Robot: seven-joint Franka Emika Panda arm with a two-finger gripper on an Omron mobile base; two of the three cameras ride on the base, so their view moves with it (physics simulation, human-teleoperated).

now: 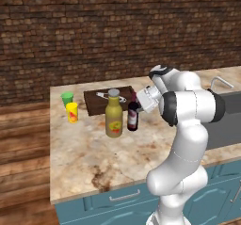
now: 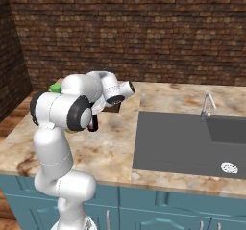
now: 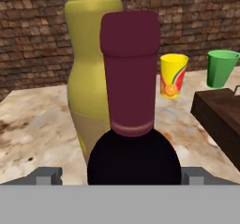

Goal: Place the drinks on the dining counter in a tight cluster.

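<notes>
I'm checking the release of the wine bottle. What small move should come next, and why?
Probably back the pincer straight away from the wine bottle: its jaws stand open on either side, and the bottle stands upright on the dining counter beside the olive-yellow bottle.

A small green plastic cup (image 1: 67,98) stands just behind a small yellow cup with an orange-red print (image 1: 72,112). Beside them lies a dark brown wooden cutting board (image 1: 96,102) bearing a grey utensil (image 1: 109,96). A curved metal faucet (image 2: 207,105) rises over the dark grey inset sink (image 2: 178,142).

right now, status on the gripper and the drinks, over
Gripper open, fingers either side of wine bottle. It stands on dining counter beside olive-yellow bottle. Nothing blocking.
</notes>
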